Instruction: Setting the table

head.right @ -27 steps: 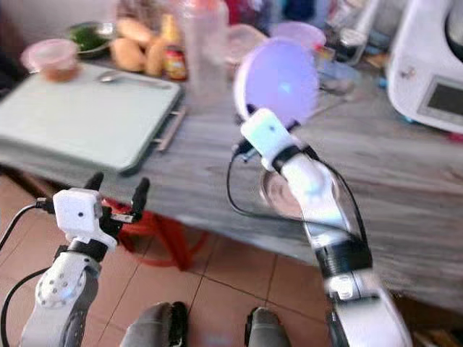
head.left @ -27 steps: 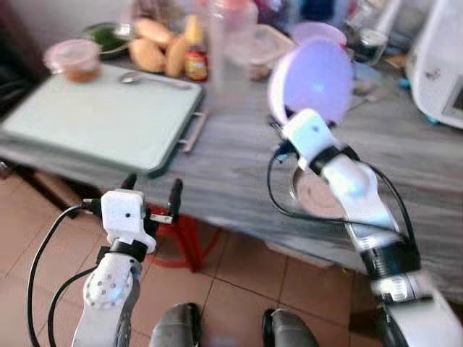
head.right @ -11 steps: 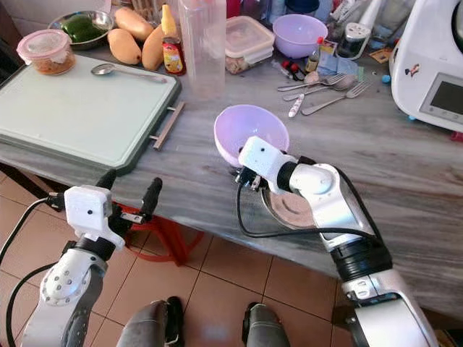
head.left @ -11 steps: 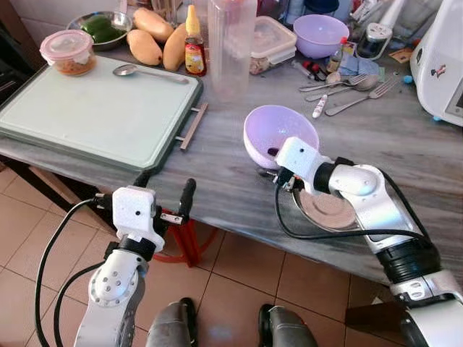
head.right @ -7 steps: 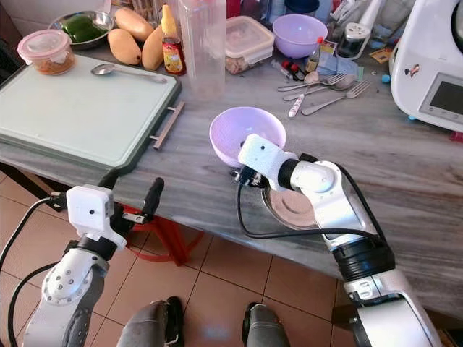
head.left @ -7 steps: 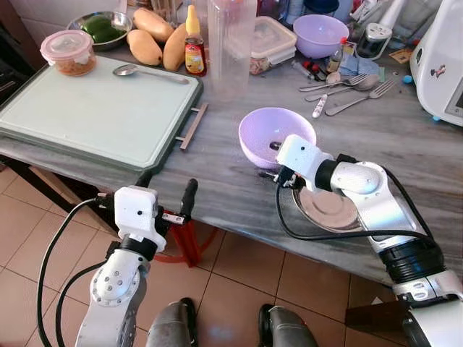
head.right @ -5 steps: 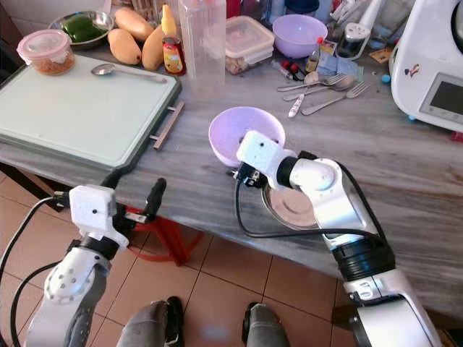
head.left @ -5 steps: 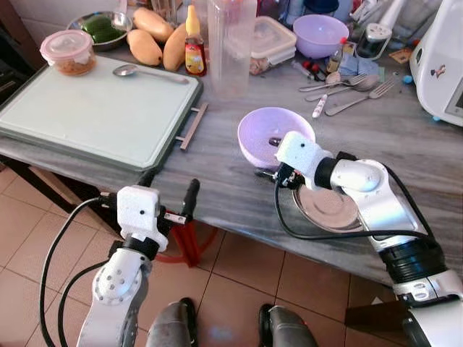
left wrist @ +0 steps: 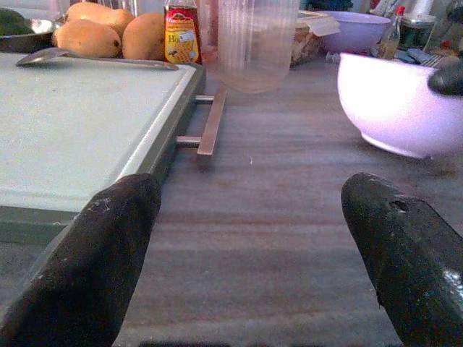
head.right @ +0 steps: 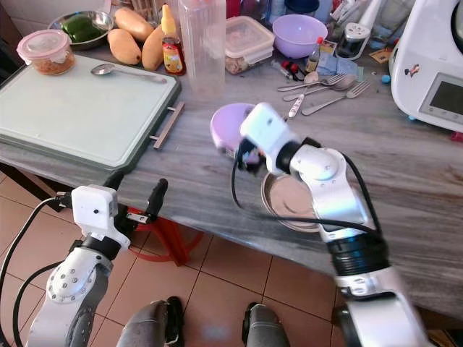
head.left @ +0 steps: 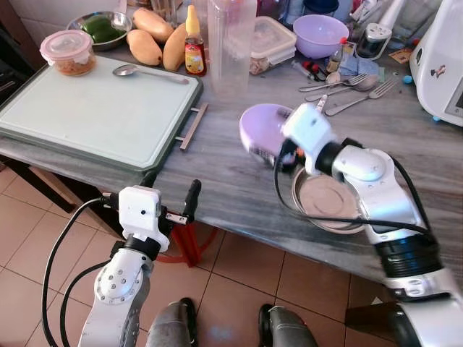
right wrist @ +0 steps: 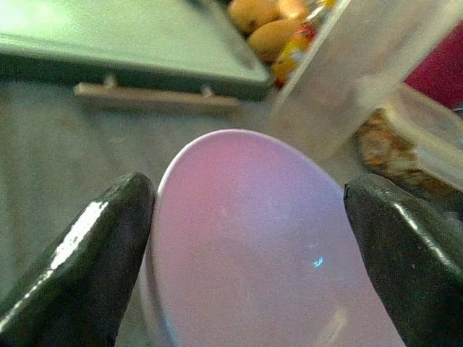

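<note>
A lilac bowl (head.left: 262, 129) is tilted low over the grey table (head.left: 224, 181), just right of the pale green tray (head.left: 94, 108). My right gripper (head.left: 270, 149) is at the bowl's near side, blurred by motion. In the right wrist view its fingers (right wrist: 79, 267) stand wide apart, with the bowl (right wrist: 253, 238) between them. A round metal plate (head.left: 325, 199) lies under the right forearm near the table's front edge. My left gripper (head.left: 170, 189) hangs open in front of the table edge, below the tray's corner, holding nothing. A spoon (head.left: 148, 72) lies on the tray.
At the back stand a clear plastic pitcher (head.left: 231, 43), a sauce bottle (head.left: 192, 47), mangoes (head.left: 152, 40), a lidded tub (head.left: 69, 52), a second lilac bowl (head.left: 318, 32) and loose cutlery (head.left: 347, 83). A white appliance (head.left: 441, 58) fills the far right. A red stool (head.left: 184, 242) stands under the table.
The bowl went from tilted in the air down low over the table, still tilted. My right gripper is still at its rim and has moved slightly down and sideways. The left arm barely moved.
</note>
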You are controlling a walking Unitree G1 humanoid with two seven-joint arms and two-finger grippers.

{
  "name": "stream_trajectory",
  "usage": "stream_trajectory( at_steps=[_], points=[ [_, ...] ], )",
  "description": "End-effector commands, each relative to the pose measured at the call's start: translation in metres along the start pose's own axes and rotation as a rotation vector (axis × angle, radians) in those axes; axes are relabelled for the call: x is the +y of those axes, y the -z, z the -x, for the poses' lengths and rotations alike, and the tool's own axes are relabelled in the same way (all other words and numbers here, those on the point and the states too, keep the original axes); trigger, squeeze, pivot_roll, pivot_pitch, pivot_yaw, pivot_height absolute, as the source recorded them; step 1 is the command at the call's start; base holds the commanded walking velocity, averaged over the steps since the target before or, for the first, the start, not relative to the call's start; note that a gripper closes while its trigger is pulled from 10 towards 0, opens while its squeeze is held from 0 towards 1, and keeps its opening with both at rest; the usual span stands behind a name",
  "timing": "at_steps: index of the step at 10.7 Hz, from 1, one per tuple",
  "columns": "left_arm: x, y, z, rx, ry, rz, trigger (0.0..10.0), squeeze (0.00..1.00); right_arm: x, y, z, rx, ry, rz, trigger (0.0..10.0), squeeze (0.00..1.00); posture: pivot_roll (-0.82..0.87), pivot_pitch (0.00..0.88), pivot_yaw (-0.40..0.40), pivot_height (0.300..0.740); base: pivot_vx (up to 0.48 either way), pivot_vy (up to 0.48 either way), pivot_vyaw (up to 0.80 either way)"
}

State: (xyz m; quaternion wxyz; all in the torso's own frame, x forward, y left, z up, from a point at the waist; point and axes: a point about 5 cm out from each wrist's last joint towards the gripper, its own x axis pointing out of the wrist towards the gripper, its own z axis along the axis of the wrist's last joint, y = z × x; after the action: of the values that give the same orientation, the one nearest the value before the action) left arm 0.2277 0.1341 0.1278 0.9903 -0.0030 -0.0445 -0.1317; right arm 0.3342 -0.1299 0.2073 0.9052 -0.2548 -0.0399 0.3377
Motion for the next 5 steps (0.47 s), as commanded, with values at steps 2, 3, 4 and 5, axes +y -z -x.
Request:
stream_trajectory(
  at_steps=[2, 3, 4, 5],
  points=[
    [0.000, 0.003, -0.001, 0.011, 0.009, 0.006, 10.0, 0.00, -0.009, -0.016, 0.005, -0.102, 0.165, -0.006, 10.0, 1.00, -0.02, 0.155, -0.013, 0.740, 0.000, 0.000, 0.00],
    [0.000, 0.003, -0.002, 0.007, 0.012, 0.008, 10.0, 0.00, -0.009, -0.021, 0.009, -0.138, 0.258, -0.018, 10.0, 1.00, -0.02, 0.153, -0.013, 0.740, 0.000, 0.000, 0.00],
    [0.000, 0.003, -0.002, 0.006, 0.015, 0.009, 10.0, 0.00, -0.007, -0.019, 0.012, -0.141, 0.299, -0.047, 10.0, 1.00, -0.02, 0.153, -0.013, 0.740, 0.000, 0.000, 0.00],
    [-0.001, 0.003, -0.003, 0.006, 0.017, 0.010, 10.0, 0.00, 0.004, -0.015, 0.014, -0.130, 0.288, -0.067, 10.0, 1.00, -0.02, 0.151, -0.013, 0.740, 0.000, 0.000, 0.00]
  ],
)
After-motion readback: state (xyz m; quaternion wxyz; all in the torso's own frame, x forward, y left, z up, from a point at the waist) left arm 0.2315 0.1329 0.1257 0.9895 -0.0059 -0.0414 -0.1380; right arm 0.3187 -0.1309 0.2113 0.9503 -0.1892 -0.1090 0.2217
